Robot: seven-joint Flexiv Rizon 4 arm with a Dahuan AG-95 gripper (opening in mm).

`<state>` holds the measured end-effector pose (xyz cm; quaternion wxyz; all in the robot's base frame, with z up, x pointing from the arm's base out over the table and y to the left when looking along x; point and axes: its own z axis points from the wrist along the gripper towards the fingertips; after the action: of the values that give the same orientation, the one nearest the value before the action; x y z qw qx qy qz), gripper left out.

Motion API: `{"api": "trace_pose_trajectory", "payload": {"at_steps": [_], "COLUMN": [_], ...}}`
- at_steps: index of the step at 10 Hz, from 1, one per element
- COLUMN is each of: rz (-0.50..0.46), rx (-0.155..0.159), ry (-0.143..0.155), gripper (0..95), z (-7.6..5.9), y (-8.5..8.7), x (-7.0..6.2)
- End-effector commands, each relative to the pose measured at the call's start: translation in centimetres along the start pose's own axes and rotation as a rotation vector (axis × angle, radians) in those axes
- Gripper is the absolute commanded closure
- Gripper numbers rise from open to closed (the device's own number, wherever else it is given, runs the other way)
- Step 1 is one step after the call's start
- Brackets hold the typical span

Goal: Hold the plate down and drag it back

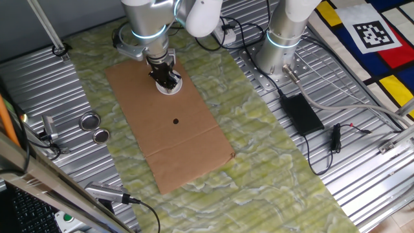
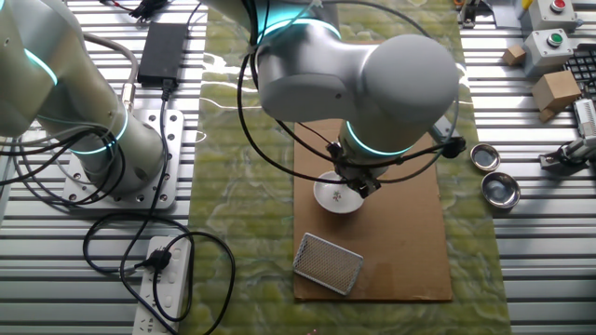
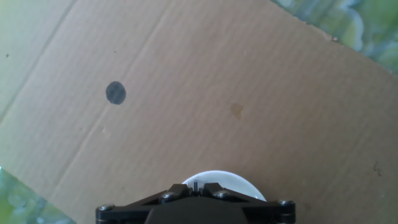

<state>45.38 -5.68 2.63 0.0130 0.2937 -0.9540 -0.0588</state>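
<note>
The small white plate lies at the far end of a brown cardboard sheet. My gripper stands upright on it, its closed tip at the plate's rim. In the other fixed view the plate shows under the gripper. In the hand view the gripper has its fingers together, and only an arc of the plate shows behind them. The rest of the plate is hidden by the hand.
A black dot marks the cardboard nearer the front, and it also shows in the hand view. Two silvery tins sit on the metal table at left. A mesh rectangle lies on the cardboard. A second arm's base and a black adapter are at right.
</note>
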Motion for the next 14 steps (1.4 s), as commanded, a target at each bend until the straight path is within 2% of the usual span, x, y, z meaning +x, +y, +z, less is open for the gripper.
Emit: {"api": "trace_pose_trajectory", "payload": {"at_steps": [1,3,5,10,14], "rz": [-0.007,-0.042,-0.094,-0.114,-0.112], "rx": [0.003,0.006,0.04,0.051,0.047], "ry": [0.002,0.027,0.066,0.075,0.066], "gripper": [95.0,95.0,95.0,95.0,95.0], "z": [-0.06,-0.28,-0.56,0.22,0.22], "y": [-0.01,-0.23,-0.58,-0.86,-0.86], "x": [0.1,0.46,0.94,1.01,1.0]}}
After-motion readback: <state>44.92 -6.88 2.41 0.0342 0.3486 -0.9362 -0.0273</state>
